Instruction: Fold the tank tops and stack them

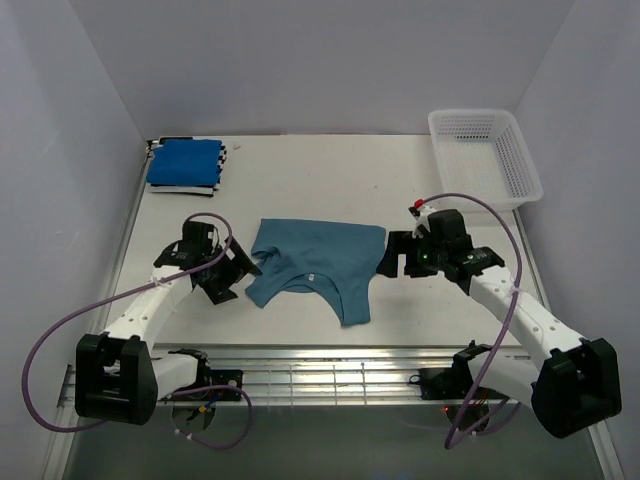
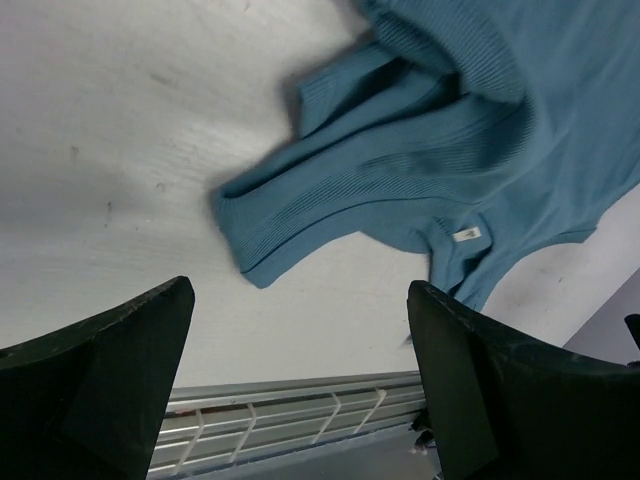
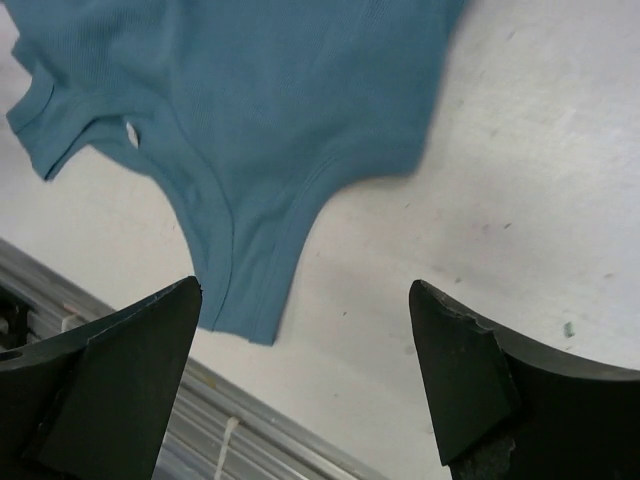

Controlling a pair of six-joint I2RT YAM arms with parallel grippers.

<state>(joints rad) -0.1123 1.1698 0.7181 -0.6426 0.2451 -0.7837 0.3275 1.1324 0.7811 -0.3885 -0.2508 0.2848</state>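
Both arms are hovering with jaws wide and empty, the left gripper (image 1: 224, 272) just off the left edge of the teal tank top (image 1: 318, 255) and the right gripper (image 1: 398, 256) just off its right. The top is lying between them, its long axis running far-to-near, hem away from the arms and straps pointing toward their bases. Its left strap is bunching, so smoothing that first, then pinching matching corners together, looks wisest. Well beyond the left gripper, the blue tank top (image 1: 183, 160) is sitting folded on the striped tank top (image 1: 190, 187).

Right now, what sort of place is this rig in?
Probably a lab test cell: plain white walls around a table, holding a teal tank top, a folded stack and a mesh basket.
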